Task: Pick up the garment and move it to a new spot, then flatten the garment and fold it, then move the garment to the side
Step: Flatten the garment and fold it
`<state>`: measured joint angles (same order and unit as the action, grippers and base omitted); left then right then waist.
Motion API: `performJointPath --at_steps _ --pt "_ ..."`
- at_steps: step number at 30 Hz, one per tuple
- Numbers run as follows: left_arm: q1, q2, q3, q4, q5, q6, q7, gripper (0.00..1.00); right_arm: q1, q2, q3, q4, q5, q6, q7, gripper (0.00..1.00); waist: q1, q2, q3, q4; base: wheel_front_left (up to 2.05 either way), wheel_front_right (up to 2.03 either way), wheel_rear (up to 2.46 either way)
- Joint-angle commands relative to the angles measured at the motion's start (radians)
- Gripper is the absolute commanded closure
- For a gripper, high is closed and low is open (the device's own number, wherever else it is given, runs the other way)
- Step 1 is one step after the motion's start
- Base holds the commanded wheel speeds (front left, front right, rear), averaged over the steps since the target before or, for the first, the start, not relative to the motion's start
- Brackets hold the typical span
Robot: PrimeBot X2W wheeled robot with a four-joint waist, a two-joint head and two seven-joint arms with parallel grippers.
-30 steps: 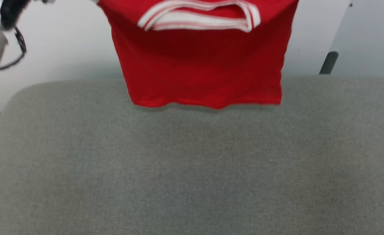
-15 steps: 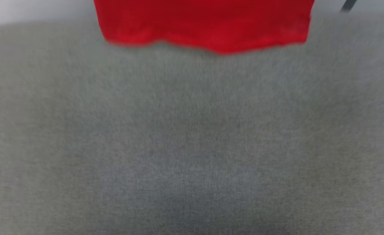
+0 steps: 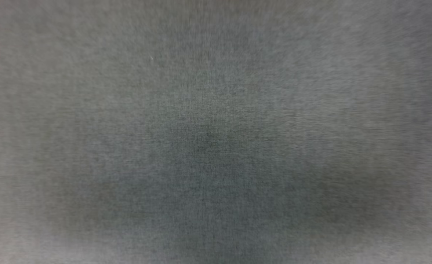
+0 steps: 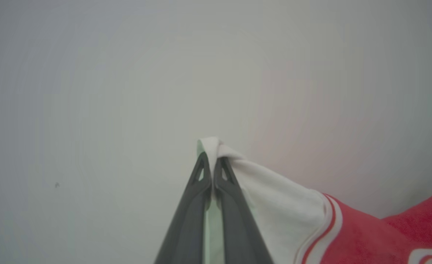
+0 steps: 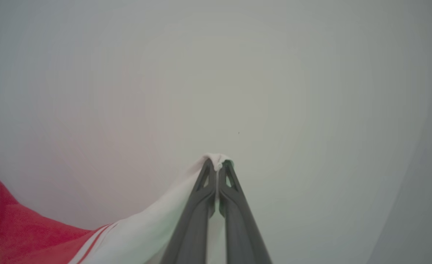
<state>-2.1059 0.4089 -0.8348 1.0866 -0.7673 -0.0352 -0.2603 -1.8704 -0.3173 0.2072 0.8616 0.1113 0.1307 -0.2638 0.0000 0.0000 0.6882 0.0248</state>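
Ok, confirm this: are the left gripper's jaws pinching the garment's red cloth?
No, the left gripper has its jaws shut on the white sleeve of the garment, away from the red cloth.

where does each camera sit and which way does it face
head view: on the robot's head, looking down at blurred grey fabric
left wrist view: on the left wrist, facing a pale wall along the left fingers, shut on the red jersey by a white sleeve
right wrist view: on the right wrist, same wall, right fingers shut on the other sleeve
shared: both wrist views show the jersey and wall
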Motion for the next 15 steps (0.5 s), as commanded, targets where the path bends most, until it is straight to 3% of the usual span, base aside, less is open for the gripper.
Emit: performJointPath --at_steps 1,9,15 --pt "0.025 -0.003 0.002 0.002 0.003 -0.001 -0.003 1.0 0.019 0.007 0.0 0.005 -0.009 0.0 0.0 1.0 0.0 0.0 0.147 0.032 0.0 0.0 0.0" --pt "0.154 -0.007 0.07 -0.034 0.021 -0.005 -0.004 1.0 0.103 0.05 -0.004 0.097 0.04 0.0 0.0 1.0 0.0 0.0 0.123 0.053 0.0 0.0 0.0" --pt "0.283 -0.04 0.082 0.026 -0.007 -0.044 -0.003 1.0 0.169 0.053 0.034 0.182 0.152 0.0 0.003 1.0 0.0 0.0 0.027 0.073 0.0 0.0 0.0"
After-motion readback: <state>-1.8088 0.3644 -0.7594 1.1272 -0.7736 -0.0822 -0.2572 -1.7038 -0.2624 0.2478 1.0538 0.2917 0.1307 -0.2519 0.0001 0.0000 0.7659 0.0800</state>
